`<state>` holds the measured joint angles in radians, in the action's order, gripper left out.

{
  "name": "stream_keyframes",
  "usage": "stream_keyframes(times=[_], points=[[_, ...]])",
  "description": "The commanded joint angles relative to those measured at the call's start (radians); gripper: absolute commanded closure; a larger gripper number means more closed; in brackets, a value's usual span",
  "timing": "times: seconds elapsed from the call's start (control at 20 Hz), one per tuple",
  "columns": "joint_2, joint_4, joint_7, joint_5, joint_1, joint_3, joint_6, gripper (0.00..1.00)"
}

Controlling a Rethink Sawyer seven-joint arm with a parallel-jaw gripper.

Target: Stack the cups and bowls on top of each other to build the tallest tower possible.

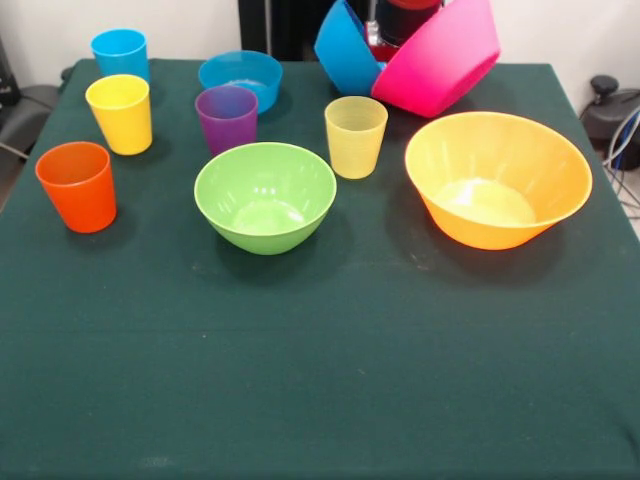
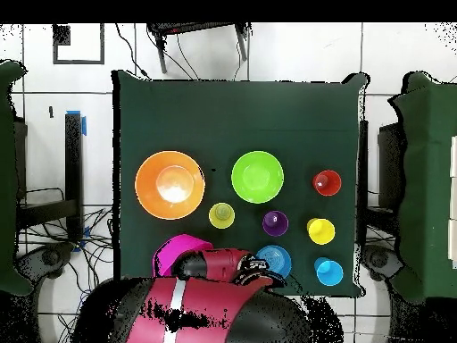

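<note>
My gripper (image 1: 386, 44) is at the table's far edge, mostly hidden between two tilted bowls: the large pink bowl (image 1: 440, 58) and the medium blue bowl (image 1: 345, 48). I cannot tell whether it holds either one. On the cloth stand the large orange-yellow bowl (image 1: 497, 178), the green bowl (image 1: 265, 196) and the small shallow blue bowl (image 1: 241, 78). The cups stand apart and upright: pale yellow-green (image 1: 355, 135), purple (image 1: 227, 117), yellow (image 1: 121, 112), blue (image 1: 119, 52) and orange (image 1: 78, 185). Nothing is stacked. In the overhead view the arm (image 2: 214, 268) covers part of the pink bowl (image 2: 178, 255).
A dark green cloth (image 1: 320, 380) covers the table, and its near half is bare. Cables and black equipment (image 1: 610, 110) lie off the table's right side. The robot's pedestal (image 1: 280, 25) stands behind the far edge.
</note>
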<state>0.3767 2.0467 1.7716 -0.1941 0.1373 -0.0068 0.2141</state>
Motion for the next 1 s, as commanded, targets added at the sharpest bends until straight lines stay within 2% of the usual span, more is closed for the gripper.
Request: stream_keyframes(times=[0.05, 0.5, 0.6, 0.85, 1.0], points=[[-0.005, 0.073, 0.276, -0.052, -0.114, -0.119, -0.507, 0.00], [-0.004, 0.083, 0.234, -0.031, -0.088, -0.108, -0.507, 0.00], [0.010, 0.090, 0.228, -0.028, -0.087, -0.106, -0.497, 0.00], [0.116, 0.123, 0.203, -0.033, -0.064, -0.091, -0.401, 0.00], [0.088, 0.112, 0.208, -0.030, -0.074, -0.099, -0.433, 0.00]])
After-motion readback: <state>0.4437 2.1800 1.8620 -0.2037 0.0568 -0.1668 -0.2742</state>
